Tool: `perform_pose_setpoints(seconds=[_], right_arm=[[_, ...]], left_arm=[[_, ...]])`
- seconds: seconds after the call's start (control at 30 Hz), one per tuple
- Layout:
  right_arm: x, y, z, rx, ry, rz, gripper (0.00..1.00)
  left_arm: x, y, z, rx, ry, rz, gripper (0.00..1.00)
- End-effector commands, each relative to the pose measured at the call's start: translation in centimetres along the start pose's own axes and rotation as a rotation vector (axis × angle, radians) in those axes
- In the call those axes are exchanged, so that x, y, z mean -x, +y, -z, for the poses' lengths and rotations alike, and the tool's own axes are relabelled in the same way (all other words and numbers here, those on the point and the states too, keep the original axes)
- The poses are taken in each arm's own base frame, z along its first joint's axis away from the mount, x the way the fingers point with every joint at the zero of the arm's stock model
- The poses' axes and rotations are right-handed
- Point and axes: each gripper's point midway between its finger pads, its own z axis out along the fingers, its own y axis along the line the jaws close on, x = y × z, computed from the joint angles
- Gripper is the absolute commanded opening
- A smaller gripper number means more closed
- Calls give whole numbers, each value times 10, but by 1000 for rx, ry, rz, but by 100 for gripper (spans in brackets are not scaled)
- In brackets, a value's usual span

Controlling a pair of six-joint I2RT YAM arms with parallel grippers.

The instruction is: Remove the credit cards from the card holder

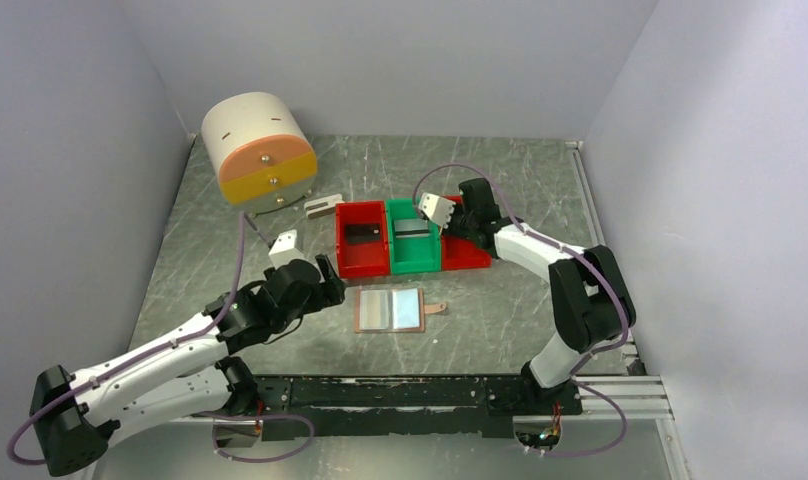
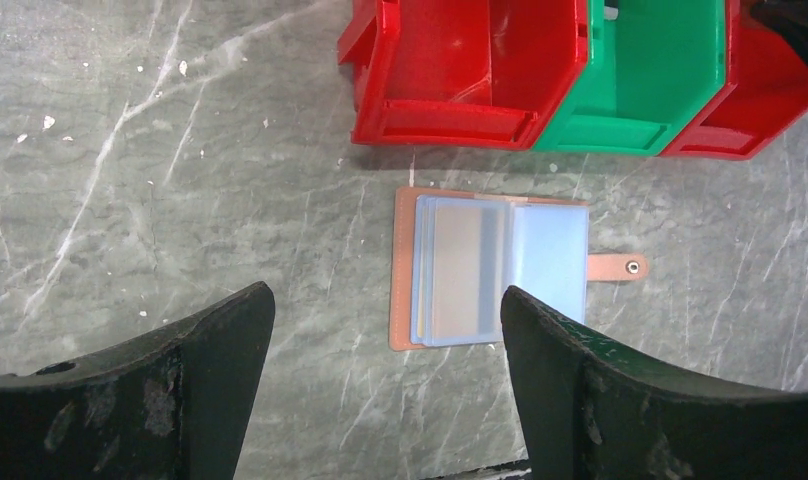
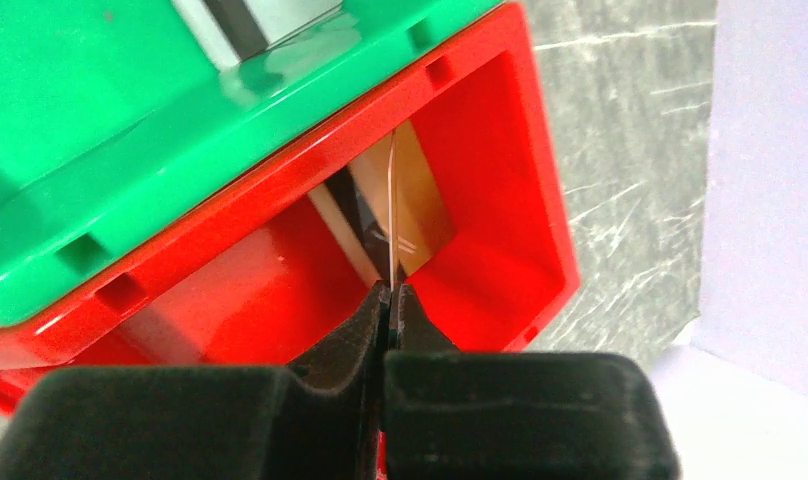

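Seen from above, a grey marbled desk [image 1: 230, 250] carries the card holder [image 1: 390, 310], which lies open and flat near the middle with its pale blue pockets facing up and its strap tab [image 1: 437, 309] at its 3 o'clock. No card shows in the pockets.

At the holder's 12 o'clock, three bins stand touching side by side:
- The left red bin [image 1: 342, 245] holds a black card [image 1: 361, 233].
- The green bin [image 1: 413, 262] holds a grey-white card [image 1: 412, 227].
- The right red bin [image 1: 472, 258] sits partly beneath the right arm.

The left pincer [image 1: 330, 285] is at the holder's 9 o'clock, just beside it. Its jaws are spread wide with nothing between them.

The right pincer [image 3: 390, 295] is at the holder's 1 o'clock, over the right red bin. Its jaws are pressed together on a thin gold-brown card [image 3: 392, 215], which stands on edge inside that bin.

A large cream and orange drum [image 1: 257, 147] stands at the desk's 10 o'clock corner.
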Motion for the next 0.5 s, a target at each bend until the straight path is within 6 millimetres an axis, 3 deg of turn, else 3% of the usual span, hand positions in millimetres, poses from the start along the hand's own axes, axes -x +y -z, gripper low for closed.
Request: perform_pose_setpoints(seconds=[0.0,0.13,0.3,0.47], right_arm=[[13,-15,1,-5,-42,23,0],[15,-12,-3,10,-57,45,0],[1,-11,-24,-5,-5,114,0],[3,-28,-30,-98,-33,130,0]], left_arm=[[3,6,1,21,-23,8,89],[2,6,-1,34,-15,-6,88],[2,7,0,45,-12,-20,88],[3,13,1,58,-24,-9,88]])
